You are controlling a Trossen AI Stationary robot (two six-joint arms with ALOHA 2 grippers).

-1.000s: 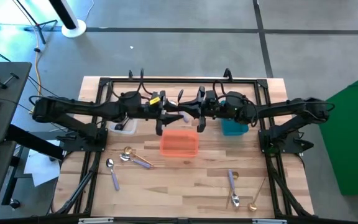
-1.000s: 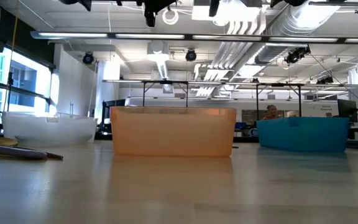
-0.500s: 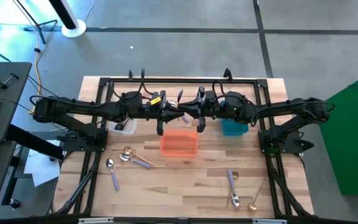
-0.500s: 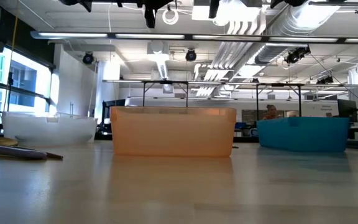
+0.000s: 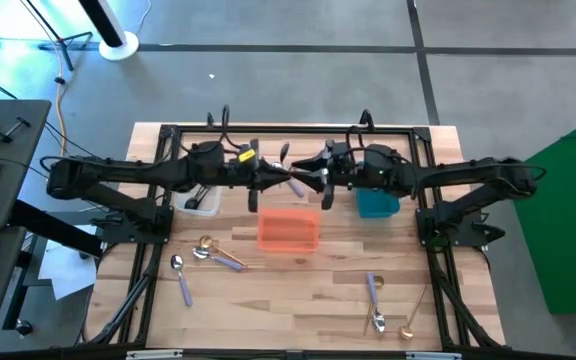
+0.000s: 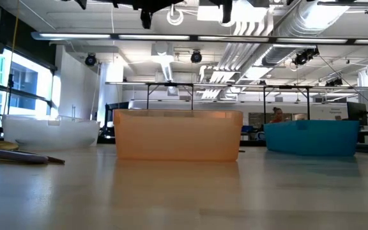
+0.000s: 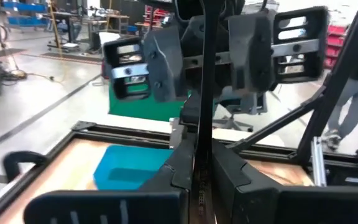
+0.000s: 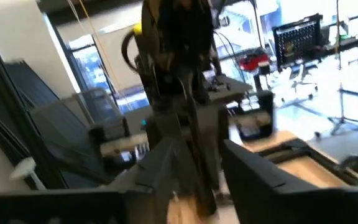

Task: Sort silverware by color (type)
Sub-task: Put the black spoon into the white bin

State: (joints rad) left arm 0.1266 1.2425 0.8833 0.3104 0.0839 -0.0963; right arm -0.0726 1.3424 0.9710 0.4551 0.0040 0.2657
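left end effector (image 5: 274, 181) pinched narrow on black spoon (image 5: 292, 184), probably mid-handle | right end effector (image 5: 317, 181) spread apart beside it | over orange bin (image 5: 288, 214) | spoon: light, stiff, slick; hold flat handle

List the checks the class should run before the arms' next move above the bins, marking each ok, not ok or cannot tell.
1. Left jaws shut on the black spoon: ok, by the left wrist view.
2. Right jaws apart: ok.
3. Held spoon directly over a bin: cannot tell.
4. Orange bin, teal bin and clear bin upright: ok.
5. All spoons sorted: not ok; a gold spoon and others lie on the table.
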